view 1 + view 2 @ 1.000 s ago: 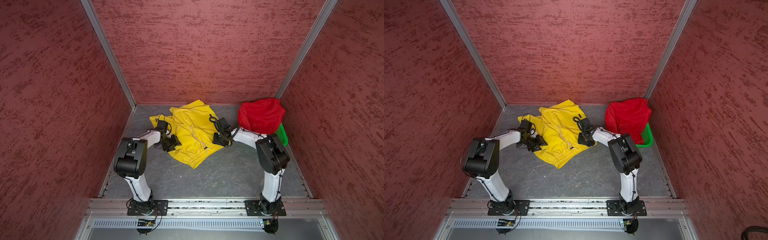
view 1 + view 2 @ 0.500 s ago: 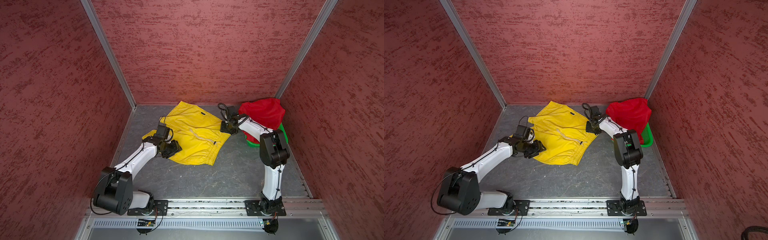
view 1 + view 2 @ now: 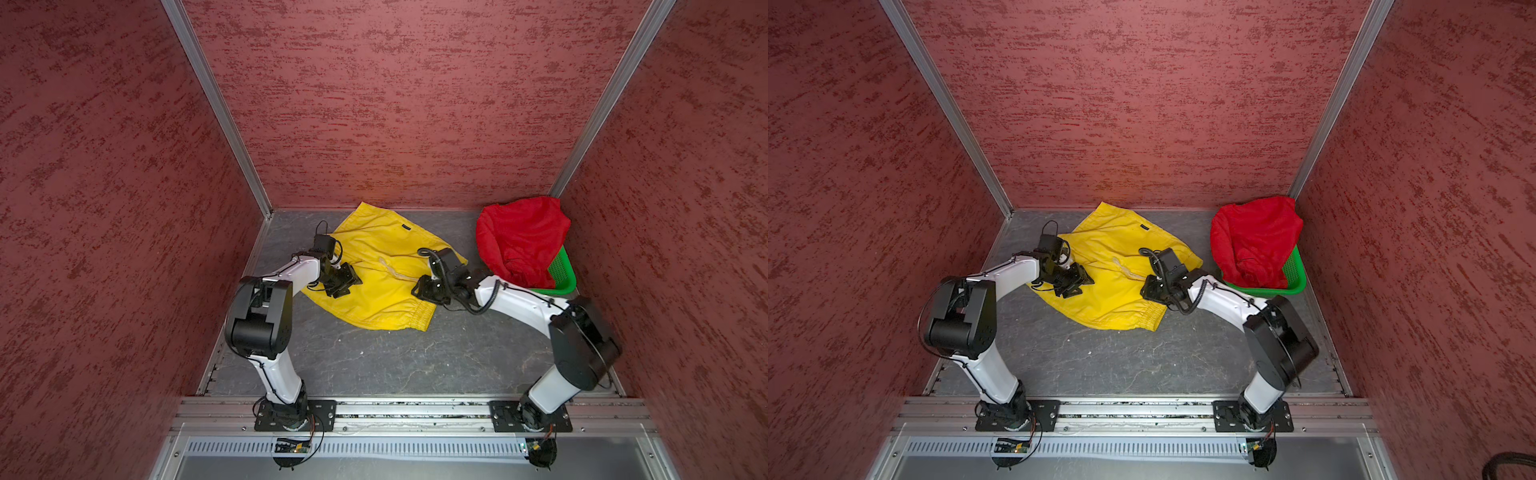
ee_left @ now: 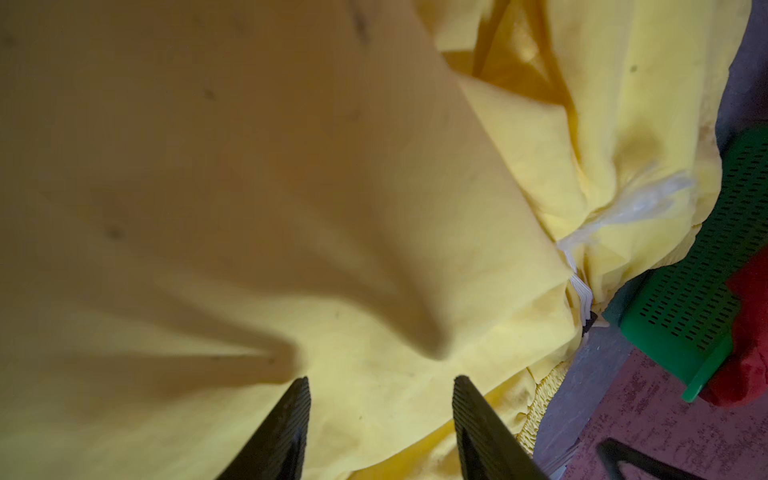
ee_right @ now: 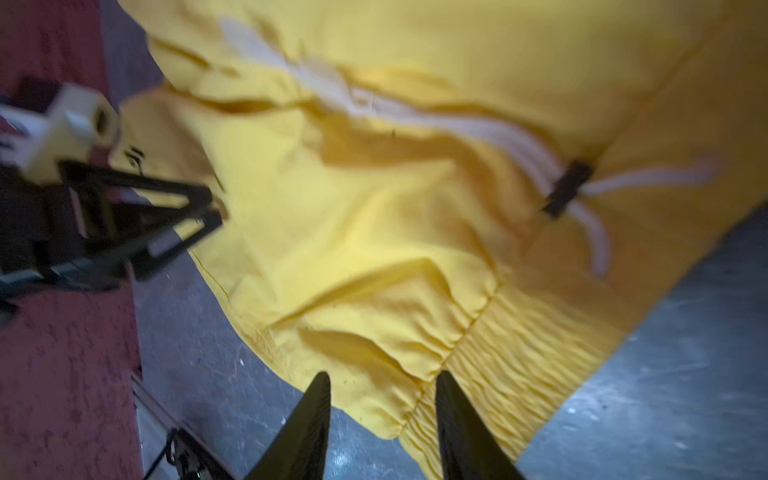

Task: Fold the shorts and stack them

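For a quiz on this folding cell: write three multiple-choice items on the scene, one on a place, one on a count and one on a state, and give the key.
1. Where are the red shorts?
A. Flat in the middle of the floor
B. Draped over the green basket in the far right corner
C. Hanging from a gripper

2. How many pairs of shorts are in view?
A. One
B. Two
C. Four

3. The yellow shorts are:
A. folded into a square
B. rolled up
C. spread out unfolded on the grey floor

Key:
1 B, the red cloth hangs over the basket's rim in both top views.
2 B, there is one red pair and one yellow pair, and no others.
3 C, the legs and gathered waistband lie open in a single layer.
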`<state>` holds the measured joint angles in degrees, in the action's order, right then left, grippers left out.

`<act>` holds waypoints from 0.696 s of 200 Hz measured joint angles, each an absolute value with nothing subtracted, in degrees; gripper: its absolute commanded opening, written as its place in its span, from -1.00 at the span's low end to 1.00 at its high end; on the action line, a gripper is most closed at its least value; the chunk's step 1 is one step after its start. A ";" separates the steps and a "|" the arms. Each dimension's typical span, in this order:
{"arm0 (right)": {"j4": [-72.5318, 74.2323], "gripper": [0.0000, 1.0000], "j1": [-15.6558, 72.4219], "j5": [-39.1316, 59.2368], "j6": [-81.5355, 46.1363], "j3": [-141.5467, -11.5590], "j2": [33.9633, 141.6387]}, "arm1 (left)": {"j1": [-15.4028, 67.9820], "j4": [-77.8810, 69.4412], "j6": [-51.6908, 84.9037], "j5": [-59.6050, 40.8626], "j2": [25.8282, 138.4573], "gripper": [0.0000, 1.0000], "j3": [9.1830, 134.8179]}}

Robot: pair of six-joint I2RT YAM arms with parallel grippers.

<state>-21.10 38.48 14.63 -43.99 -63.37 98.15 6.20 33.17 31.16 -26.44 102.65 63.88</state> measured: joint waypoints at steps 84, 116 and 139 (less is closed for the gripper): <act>-24.27 -0.12 37.74 15.35 -40.91 -64.93 107.04 | -0.47 30.76 31.68 -30.63 100.22 0.07 55.70; -26.33 -0.08 31.51 14.09 -38.22 -63.48 105.08 | -1.10 31.59 32.16 -30.76 96.38 0.13 51.70; -31.16 -0.02 27.88 11.57 -35.68 -65.14 104.66 | -1.28 32.58 33.10 -29.89 92.40 0.20 49.45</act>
<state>-31.16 27.88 11.57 -35.68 -65.14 104.66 -1.28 32.58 33.10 -29.89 92.40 49.45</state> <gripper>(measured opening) 0.471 0.590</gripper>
